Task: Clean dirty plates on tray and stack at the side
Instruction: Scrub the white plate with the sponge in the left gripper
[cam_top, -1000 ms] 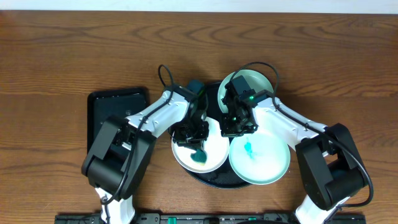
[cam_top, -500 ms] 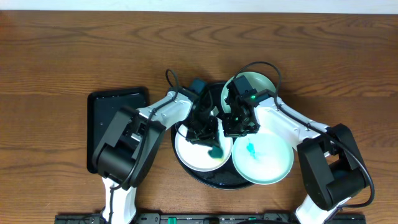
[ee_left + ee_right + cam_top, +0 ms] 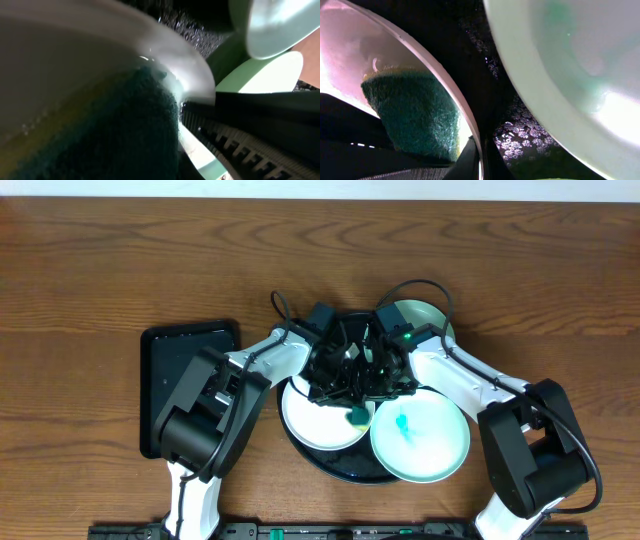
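The round black tray holds three plates. The left white plate is under my left gripper, which is shut on a green sponge pressed on the plate's right part. In the left wrist view the sponge lies against the plate. My right gripper is shut on that plate's right rim; the right wrist view shows its fingers pinching the rim, with the sponge beyond. A mint plate with a teal smear lies at the right. A third plate lies behind.
A smaller rectangular black tray sits on the wooden table left of the round tray. Both arms and their cables cross over the round tray's middle. The wet black tray floor shows between the plates.
My left gripper has dragged the sponge rightward across the white plate, from its lower middle to its right edge. The right gripper has stayed at the rim.
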`<control>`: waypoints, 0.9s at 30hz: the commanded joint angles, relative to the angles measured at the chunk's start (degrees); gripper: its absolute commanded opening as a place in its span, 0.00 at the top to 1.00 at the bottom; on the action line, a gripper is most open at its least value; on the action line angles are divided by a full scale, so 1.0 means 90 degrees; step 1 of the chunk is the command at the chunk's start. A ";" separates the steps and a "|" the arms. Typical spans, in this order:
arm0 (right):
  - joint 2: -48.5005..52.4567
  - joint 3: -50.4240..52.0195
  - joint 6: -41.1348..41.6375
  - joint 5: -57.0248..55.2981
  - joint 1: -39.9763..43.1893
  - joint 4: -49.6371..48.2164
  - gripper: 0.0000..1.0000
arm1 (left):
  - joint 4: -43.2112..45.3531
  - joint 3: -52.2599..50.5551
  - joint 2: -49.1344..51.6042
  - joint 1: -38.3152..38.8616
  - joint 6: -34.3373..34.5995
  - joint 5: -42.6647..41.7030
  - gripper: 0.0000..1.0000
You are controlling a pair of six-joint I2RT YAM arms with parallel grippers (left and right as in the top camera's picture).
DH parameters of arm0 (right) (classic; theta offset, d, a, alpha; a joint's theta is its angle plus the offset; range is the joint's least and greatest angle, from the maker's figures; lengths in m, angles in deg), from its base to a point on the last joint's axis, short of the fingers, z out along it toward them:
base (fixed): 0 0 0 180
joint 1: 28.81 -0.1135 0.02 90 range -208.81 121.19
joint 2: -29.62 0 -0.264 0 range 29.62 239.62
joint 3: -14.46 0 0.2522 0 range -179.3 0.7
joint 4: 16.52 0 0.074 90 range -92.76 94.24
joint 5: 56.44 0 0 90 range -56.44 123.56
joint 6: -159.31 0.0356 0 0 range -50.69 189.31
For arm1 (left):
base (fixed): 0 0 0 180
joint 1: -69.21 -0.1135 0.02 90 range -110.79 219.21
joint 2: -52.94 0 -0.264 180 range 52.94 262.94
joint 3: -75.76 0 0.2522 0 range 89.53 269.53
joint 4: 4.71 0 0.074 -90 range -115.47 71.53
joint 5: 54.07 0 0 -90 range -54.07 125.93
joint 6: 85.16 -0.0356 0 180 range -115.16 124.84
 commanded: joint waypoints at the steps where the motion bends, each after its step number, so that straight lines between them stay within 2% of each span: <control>1: 0.0024 0.0075 0.0102 0.0253 -0.0066 -0.0041 0.99 | 0.0500 -0.0032 0.0352 -0.0102 -0.0078 0.1627 0.93; 8: 0.0024 0.0075 0.0102 0.0253 -0.0066 -0.0029 0.99 | 0.0260 -0.0024 -0.0068 -0.0406 -0.0078 0.3118 0.93; 14: 0.0024 0.0075 0.0100 0.0250 -0.0066 -0.0034 0.99 | -0.0486 -0.0024 -0.0823 -0.0741 -0.0228 0.4085 0.93; 27: 0.0024 0.0075 0.0107 0.0253 -0.0066 -0.0143 0.99 | -0.1904 0.0119 -0.1581 -0.0775 -0.0512 0.4306 0.93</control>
